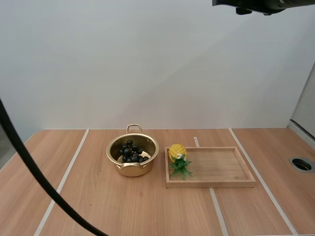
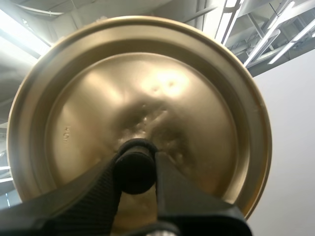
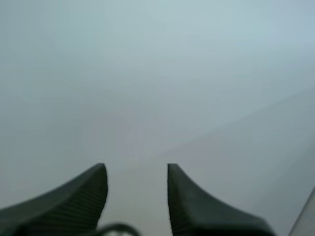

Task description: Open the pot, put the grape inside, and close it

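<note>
- Plainly, the grapes [image 1: 131, 153] are already in the pot [image 1: 132, 169], which stands open on the bench [image 1: 123, 211], just left of the wooden tray [image 1: 211, 183] (a toy pineapple [image 1: 177, 152] lies at the tray's left end).
- The left gripper [image 2: 137, 169] pinches the black knob [image 2: 135, 173] of the golden lid [image 2: 98, 98], one finger on each side. The lid is held aloft, with ceiling lights behind it.
- The right gripper [image 3: 137, 187] has its fingers spread with nothing between them, and faces a blank wall.
- By my reading only the closing is left, and it falls to the left arm, since that one has the lid.
- What the move turns on: the pot is down on the bench, on the left arm's side of the tray, while the lid is up and looks tipped away from level. I judge it must come over the rim and be turned flat, knob up, before it goes down (the lid is round, so no axis needs matching).
</note>
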